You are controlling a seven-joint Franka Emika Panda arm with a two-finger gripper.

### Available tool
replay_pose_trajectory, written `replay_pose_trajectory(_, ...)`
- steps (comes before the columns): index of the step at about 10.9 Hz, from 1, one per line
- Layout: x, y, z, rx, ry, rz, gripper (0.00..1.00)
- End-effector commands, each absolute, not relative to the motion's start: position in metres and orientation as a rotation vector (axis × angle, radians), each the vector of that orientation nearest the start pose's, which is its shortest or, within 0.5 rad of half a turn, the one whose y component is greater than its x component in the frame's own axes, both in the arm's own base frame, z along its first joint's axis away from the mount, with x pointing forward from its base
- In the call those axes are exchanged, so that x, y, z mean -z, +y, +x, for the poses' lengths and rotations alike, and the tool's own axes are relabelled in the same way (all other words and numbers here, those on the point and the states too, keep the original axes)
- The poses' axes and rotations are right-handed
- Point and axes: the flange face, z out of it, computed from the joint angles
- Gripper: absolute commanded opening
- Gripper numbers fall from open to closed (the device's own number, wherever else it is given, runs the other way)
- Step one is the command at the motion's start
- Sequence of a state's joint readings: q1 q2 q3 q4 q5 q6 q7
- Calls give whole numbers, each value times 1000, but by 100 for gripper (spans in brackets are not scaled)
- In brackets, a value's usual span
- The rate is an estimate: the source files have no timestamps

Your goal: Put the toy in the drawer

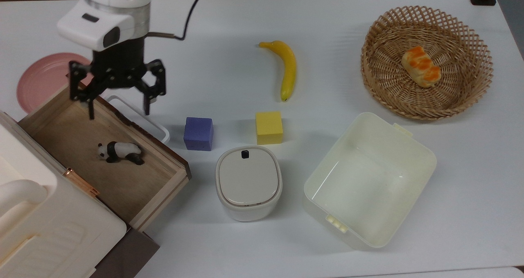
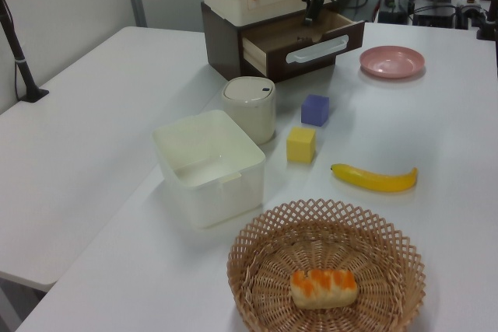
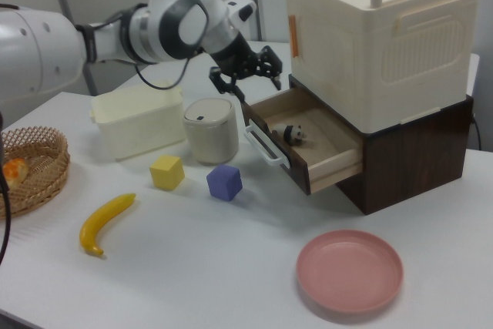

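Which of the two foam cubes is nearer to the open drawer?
The purple cube is nearer; it sits just off the drawer front corner, while the yellow cube sits beyond it.
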State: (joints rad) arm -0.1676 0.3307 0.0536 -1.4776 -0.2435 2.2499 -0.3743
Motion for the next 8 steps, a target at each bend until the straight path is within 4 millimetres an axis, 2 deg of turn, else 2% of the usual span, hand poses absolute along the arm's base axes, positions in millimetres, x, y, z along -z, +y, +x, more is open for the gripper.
replay_pose_trajectory(1, -551, -46, 671, 539, -277, -3273, 96)
replay_pose_trajectory(2, -547, -30, 664, 438, -189, -3273, 96)
replay_pose_trajectory(4, -555, -1, 641, 238, -97, -3257, 99)
replay_pose_trajectory(6, -559, 14, 608, 29, -99, -3232, 100)
replay_pose_trajectory(7, -565, 31, 587, -7, -145, -3235, 100)
replay_pose_trajectory(8, -576, 31, 572, -4, -143, -3239, 100)
